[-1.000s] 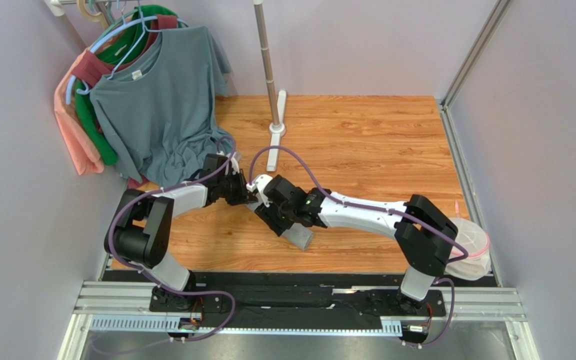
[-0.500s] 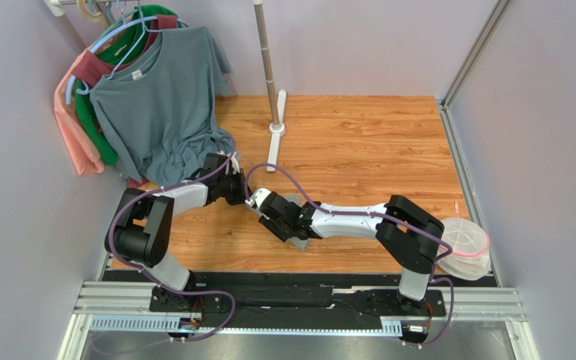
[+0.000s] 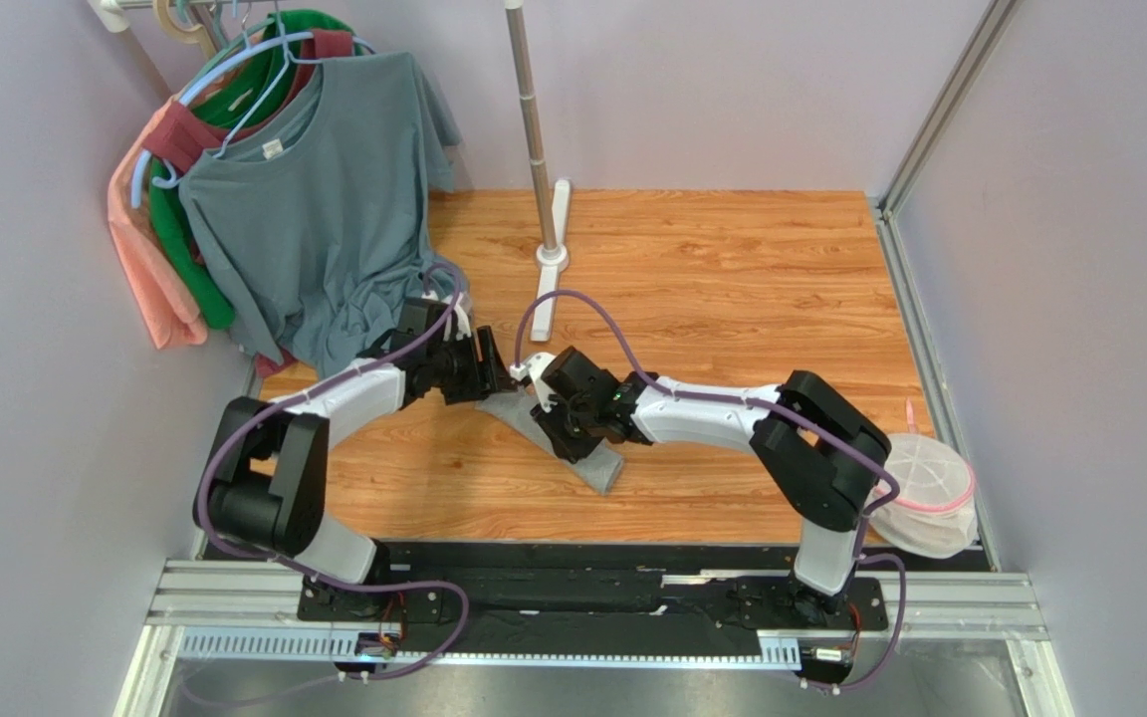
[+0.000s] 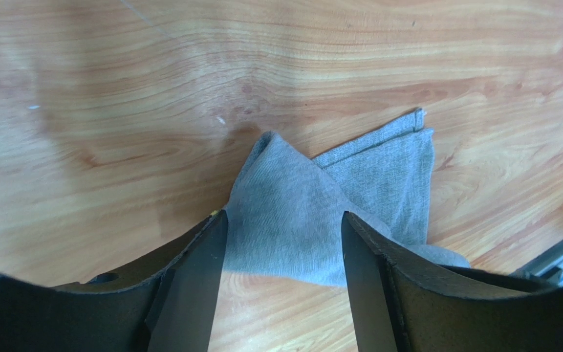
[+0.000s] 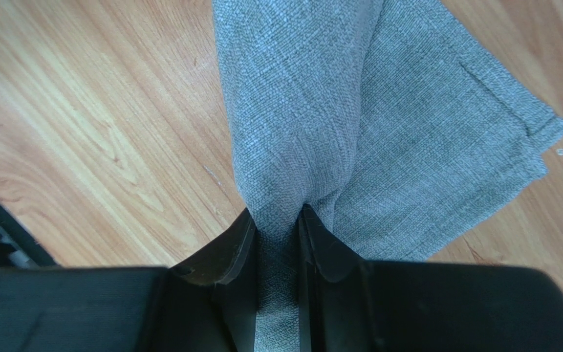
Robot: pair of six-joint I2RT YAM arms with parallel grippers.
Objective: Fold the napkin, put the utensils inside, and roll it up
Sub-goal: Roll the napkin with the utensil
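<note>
The grey napkin (image 3: 590,465) lies bunched and folded on the wooden table, between the two arms. My right gripper (image 3: 554,430) is shut on a raised fold of the napkin (image 5: 409,139), and the cloth runs up between its fingers (image 5: 237,249). Just left of it, my left gripper (image 3: 485,377) stands open and low over the table. In the left wrist view a peaked corner of the napkin (image 4: 299,198) lies just beyond the left gripper (image 4: 284,220), not touching its fingertips. The utensils are out of view.
Several T-shirts (image 3: 310,209) hang on hangers at the back left, and their hems reach the table behind the left arm. A metal pole on a white foot (image 3: 547,239) stands at the back centre. A clear pink-rimmed container (image 3: 927,486) sits at the right edge.
My left gripper has opened and let go of the napkin. My right gripper has closed onto a fold of it, and the right arm has lowered towards the table.
</note>
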